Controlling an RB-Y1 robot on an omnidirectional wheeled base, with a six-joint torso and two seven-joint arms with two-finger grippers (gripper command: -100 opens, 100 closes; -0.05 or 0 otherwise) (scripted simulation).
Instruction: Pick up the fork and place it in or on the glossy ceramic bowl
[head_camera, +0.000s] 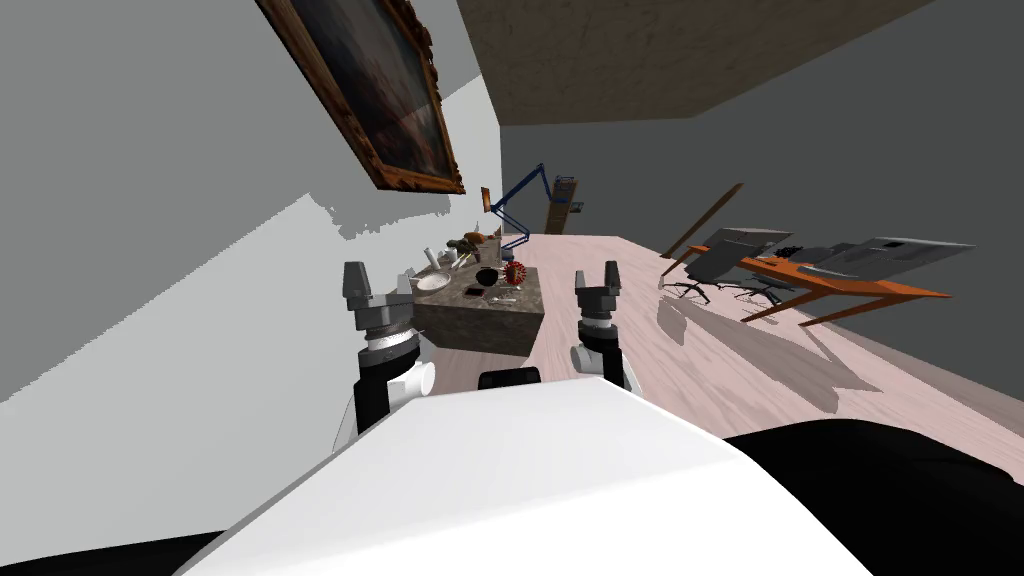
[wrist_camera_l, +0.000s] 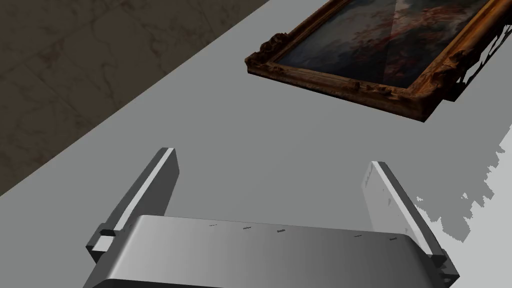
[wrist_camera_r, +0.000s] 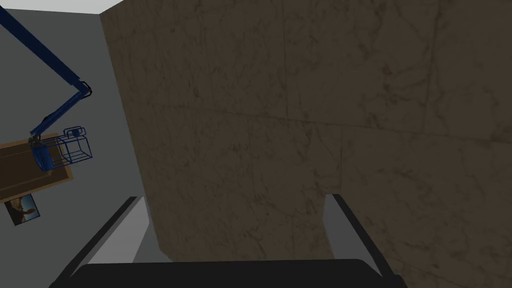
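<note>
Both arms are raised and idle. The left gripper (wrist_camera_l: 272, 157) has its fingers at full spread with nothing between them, and it is aimed up at a wall. The right gripper (head_camera: 597, 278) is likewise wide apart and empty, aimed at the ceiling. The table (head_camera: 505, 330), a dark stone-like block, sits ahead of and between your two grippers, well apart from both. On it a dark bowl (head_camera: 487, 276) stands, with a red object (head_camera: 515, 272) just beside it and a white dish (head_camera: 433, 283) toward the left gripper's side. The fork (head_camera: 504, 298) is probably the pale sliver nearer you than the bowl, but it is too small to confirm. Risks:
- With your wrist cameras pointing off the table, you would reach blind.
- A thin, flat fork may skid away from the blade fingers or slip out of them.
- Nearby clutter could get knocked.
- You could take the white dish for the target.
</note>
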